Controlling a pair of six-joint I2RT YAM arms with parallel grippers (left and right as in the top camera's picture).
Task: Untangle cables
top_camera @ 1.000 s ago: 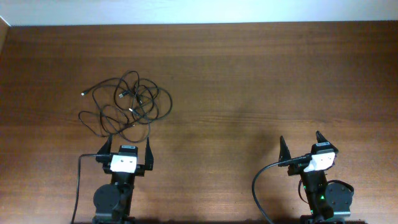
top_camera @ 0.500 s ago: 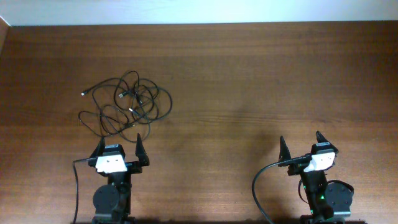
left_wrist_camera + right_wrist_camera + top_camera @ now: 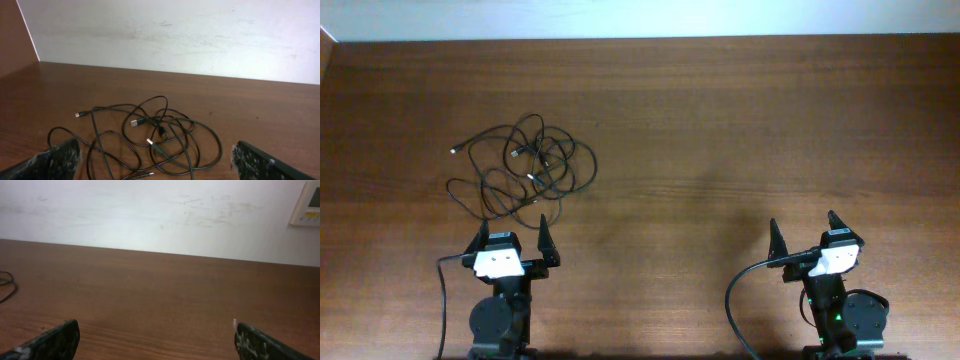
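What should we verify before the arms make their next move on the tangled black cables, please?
1. Left end effector open and empty: ok, fingers spread wide with nothing between them.
2. Right end effector open and empty: ok.
3. Thin black cables with silver plug ends in view: ok, bunched in overlapping loops just ahead of the left end effector.
4. Bundle fully on the brown wooden table: ok, no loop hangs over an edge.
5. A free end to start from: ok, one silver plug lies out at the bundle's left side.
6. Which cord crosses over which in the middle: cannot tell.
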